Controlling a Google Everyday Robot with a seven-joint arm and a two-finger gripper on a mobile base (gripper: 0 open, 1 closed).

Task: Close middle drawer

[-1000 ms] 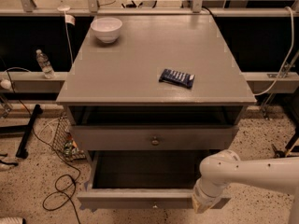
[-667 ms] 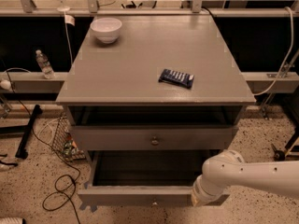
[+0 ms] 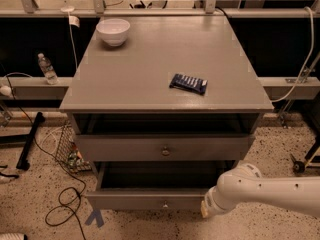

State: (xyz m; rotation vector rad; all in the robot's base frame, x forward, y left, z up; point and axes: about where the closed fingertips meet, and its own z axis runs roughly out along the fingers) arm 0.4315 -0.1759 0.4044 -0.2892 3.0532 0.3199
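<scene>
**Inspector:** Position of the task item?

**Assistant:** The wide grey-painted wooden middle drawer (image 3: 125,200), with a narrow flat front and a tiny round knob (image 3: 165,203), stands pulled out of the square grey wooden cabinet (image 3: 150,74). Its dark inside is exposed. Above it, the taller-fronted grey top drawer (image 3: 120,148) with the larger knob is also out, though only a little.

**Inspector:** And relative to the gripper?

**Assistant:** The white rounded robot arm (image 3: 270,191) enters low from the right edge. The gripper (image 3: 206,210) at its end sits at the right end of the middle drawer's front, touching or just beside it; contact cannot be confirmed. It is shut; whether it is holding anything thin, I cannot tell.

**Inspector:** Change against a second ago?

**Assistant:** The drawer front now sits further in under the cabinet, and the dark strip of open inside is shallower. The arm's end has gone in with it, toward the cabinet. The items on top have not shifted.

**Inspector:** Markings or writing?

**Assistant:** A dark blue snack wrapper with pale stripes (image 3: 188,83) lies right of centre on the cabinet top; its print is not legible. A white round ceramic bowl (image 3: 113,31) stands at the back left corner and is plain. A clear plastic water bottle (image 3: 47,69) stands on the ledge to the left, its label unreadable.
</scene>
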